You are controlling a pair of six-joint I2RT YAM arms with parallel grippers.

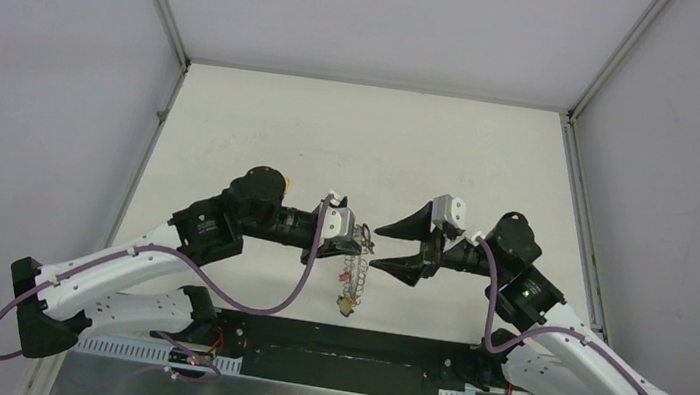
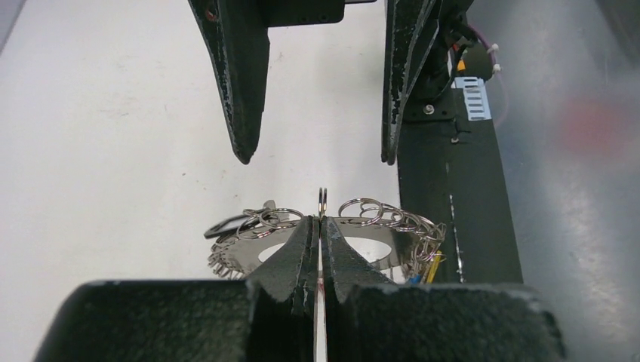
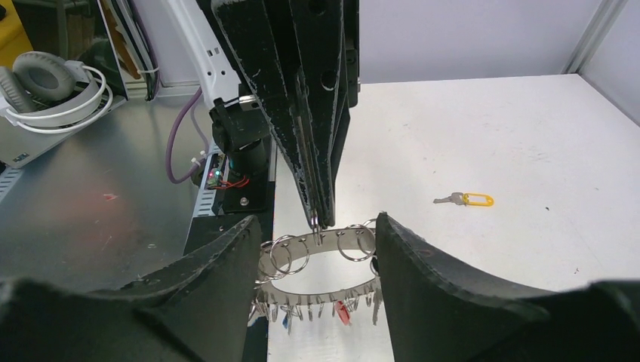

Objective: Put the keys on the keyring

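Note:
My left gripper is shut on one small split ring of the keyring. The keyring is a grey metal band with several small rings and hangs below the gripper. Keys with blue and yellow heads hang from its lower part. A red head shows in the right wrist view. My right gripper is open, its fingers just short of the keyring, not touching it. A loose key with a yellow tag lies on the white table.
The black base rail runs along the table's near edge, just beside the hanging keyring. Grey headphones lie off the table behind the left arm. The white table has metal frame posts at its far corners.

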